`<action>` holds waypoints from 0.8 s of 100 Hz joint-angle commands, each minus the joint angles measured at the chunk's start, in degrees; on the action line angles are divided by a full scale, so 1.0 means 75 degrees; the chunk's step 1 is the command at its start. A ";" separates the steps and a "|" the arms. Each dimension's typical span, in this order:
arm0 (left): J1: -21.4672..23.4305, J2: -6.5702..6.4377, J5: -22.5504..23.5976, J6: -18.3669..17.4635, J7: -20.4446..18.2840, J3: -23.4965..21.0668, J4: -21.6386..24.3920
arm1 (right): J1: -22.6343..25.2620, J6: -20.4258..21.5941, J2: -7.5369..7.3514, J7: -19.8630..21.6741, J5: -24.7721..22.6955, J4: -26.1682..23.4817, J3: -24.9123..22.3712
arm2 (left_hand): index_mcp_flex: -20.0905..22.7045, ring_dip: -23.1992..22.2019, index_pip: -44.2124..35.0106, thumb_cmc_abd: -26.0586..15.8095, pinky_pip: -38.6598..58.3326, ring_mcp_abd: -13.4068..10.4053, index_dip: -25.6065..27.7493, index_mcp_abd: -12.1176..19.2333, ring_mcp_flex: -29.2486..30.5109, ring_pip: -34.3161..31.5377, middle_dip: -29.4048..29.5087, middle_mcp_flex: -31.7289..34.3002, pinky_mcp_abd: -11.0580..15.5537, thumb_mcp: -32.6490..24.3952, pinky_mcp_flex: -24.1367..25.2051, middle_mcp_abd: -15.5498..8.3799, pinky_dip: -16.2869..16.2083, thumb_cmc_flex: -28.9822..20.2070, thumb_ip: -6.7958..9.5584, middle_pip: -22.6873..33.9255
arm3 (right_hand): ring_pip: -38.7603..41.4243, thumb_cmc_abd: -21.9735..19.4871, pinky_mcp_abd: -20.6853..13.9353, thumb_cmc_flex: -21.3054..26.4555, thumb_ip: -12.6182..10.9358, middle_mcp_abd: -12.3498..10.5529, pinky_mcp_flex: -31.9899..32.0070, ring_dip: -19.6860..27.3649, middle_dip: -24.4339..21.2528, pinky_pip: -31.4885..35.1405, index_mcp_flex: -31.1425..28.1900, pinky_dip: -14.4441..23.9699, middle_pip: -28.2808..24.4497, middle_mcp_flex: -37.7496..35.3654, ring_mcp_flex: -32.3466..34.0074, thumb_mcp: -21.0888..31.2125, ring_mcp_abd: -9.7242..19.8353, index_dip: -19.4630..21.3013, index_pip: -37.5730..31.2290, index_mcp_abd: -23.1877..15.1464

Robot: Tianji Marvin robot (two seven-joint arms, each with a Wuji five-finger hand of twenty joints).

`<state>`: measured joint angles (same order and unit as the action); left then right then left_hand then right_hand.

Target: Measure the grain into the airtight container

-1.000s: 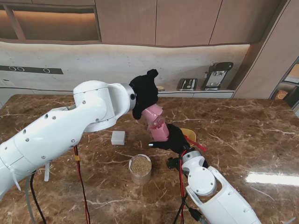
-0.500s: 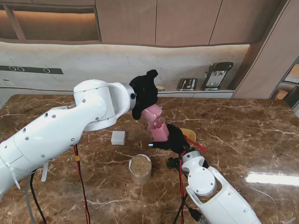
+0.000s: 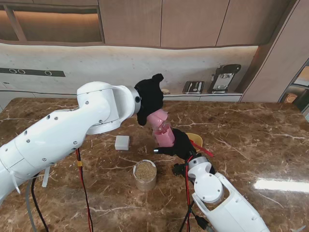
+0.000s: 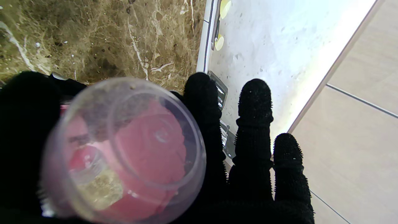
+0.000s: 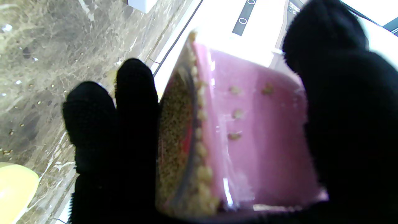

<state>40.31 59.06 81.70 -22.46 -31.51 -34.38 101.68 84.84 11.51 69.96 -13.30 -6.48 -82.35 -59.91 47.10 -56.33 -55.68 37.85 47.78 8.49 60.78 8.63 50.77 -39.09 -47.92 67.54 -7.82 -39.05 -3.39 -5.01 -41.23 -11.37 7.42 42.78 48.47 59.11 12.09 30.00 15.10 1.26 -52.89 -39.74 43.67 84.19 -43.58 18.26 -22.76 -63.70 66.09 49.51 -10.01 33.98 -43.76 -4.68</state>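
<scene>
My left hand (image 3: 149,96), in a black glove, is shut on a pinkish clear measuring cup (image 3: 157,117) and holds it tipped mouth-down. Its lip sits right over a pink container (image 3: 165,137), which my right hand (image 3: 182,144) is shut on well above the table. In the left wrist view the cup (image 4: 124,149) shows its clear base, with a little grain behind it, and my left hand (image 4: 239,174) wraps its side. In the right wrist view the pink container (image 5: 255,133) has grain (image 5: 174,124) against its wall, with my right hand (image 5: 342,118) around it.
A round clear jar (image 3: 145,175) filled with grain stands on the marble table (image 3: 251,140), nearer to me than the hands. A small white box (image 3: 122,142) lies to its left. A yellow bowl (image 3: 195,139) sits behind my right hand. Appliances line the back counter.
My left arm and the tipped cup have shifted very slightly to the right. My right hand and the pink container have stayed put.
</scene>
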 commanded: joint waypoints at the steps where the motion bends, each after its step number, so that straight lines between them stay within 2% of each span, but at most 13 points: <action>1: 0.0049 -0.0009 -0.0036 -0.0088 -0.0063 0.0129 -0.0066 | -0.0056 0.0025 0.0068 0.0031 0.0073 -0.0145 -0.0041 | 0.1452 -0.0058 -0.1251 -0.3313 0.0187 0.0015 0.0505 0.1125 0.0293 -0.0320 -0.0133 0.0390 -0.0123 -0.0887 0.0032 -0.0273 0.0036 -0.0530 0.0280 0.0323 | 0.0316 -0.2850 -0.0521 0.1037 0.0067 -0.0720 0.0020 0.0057 0.0301 0.0034 -0.0891 0.0108 -0.1393 -0.0929 0.0446 0.1775 0.0938 0.0110 -0.1235 -0.1438; 37: -0.0058 -0.0014 -0.0112 -0.0177 -0.0198 0.0197 -0.0065 | -0.0051 0.0023 0.0068 0.0024 0.0071 -0.0158 -0.0046 | 0.1461 -0.0040 -0.1276 -0.3300 0.0177 -0.0011 0.0476 0.1066 0.0289 -0.0343 -0.0118 0.0398 -0.0119 -0.0768 0.0039 -0.0285 0.0052 -0.0579 0.0355 0.0342 | 0.0316 -0.2855 -0.0521 0.1033 0.0068 -0.0737 0.0020 0.0057 0.0300 0.0034 -0.0887 0.0108 -0.1394 -0.0930 0.0446 0.1775 0.0938 0.0107 -0.1236 -0.1441; 80: -0.0032 -0.0011 -0.0210 -0.0041 -0.0247 0.0221 -0.0125 | -0.0018 0.0015 0.0063 0.0022 0.0066 -0.0217 -0.0069 | 0.1658 -0.0047 -0.1440 -0.3404 0.0207 -0.0005 0.0553 0.0995 0.0382 -0.0421 -0.0151 0.0529 -0.0121 -0.0656 0.0010 -0.0298 0.0051 -0.0532 0.0410 0.0462 | 0.0315 -0.2851 -0.0521 0.1033 0.0068 -0.0720 0.0020 0.0058 0.0300 0.0034 -0.0883 0.0108 -0.1393 -0.0922 0.0443 0.1778 0.0938 0.0105 -0.1235 -0.1447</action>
<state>39.59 59.06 80.47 -22.38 -33.01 -33.63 101.57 85.07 11.50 69.96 -13.42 -6.49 -82.41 -60.02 47.12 -56.35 -56.12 37.26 47.78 8.50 60.78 8.19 51.04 -39.85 -47.92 67.76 -7.82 -38.11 -3.42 -5.01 -41.23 -11.36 8.03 43.15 48.47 59.33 12.09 30.16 15.10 1.37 -52.89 -39.74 44.03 84.19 -43.62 18.26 -22.76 -63.70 66.09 49.53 -10.02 33.85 -43.76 -4.80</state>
